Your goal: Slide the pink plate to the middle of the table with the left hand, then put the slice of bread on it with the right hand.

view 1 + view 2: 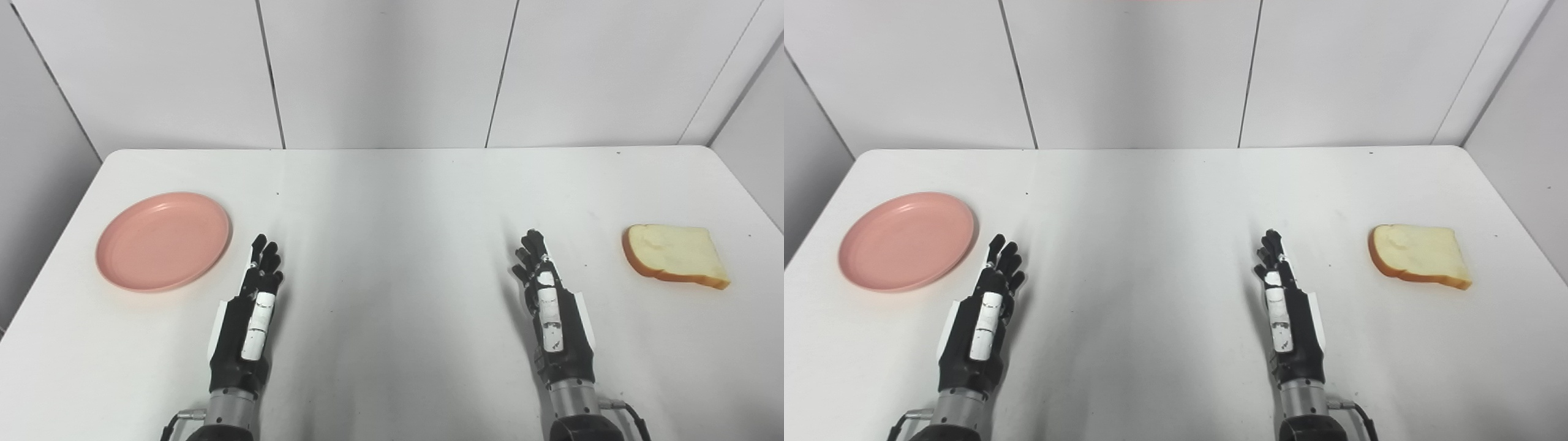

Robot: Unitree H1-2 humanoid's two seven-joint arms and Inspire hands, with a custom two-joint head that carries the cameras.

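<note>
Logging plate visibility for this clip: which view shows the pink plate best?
The left eye view: the plate sits well inside the frame, whole rim visible, clear of the left hand. The right eye view also shows it whole and unblocked, but nearer the picture's left edge.

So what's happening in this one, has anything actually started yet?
Nothing is being handled yet. The pink plate sits empty at the left side of the white table, and the slice of bread lies flat at the far right. The left hand rests just right of the plate without touching it, fingers extended. The right hand is open too, well short of the bread. The middle of the table has neither plate nor bread, so both steps remain.
</note>
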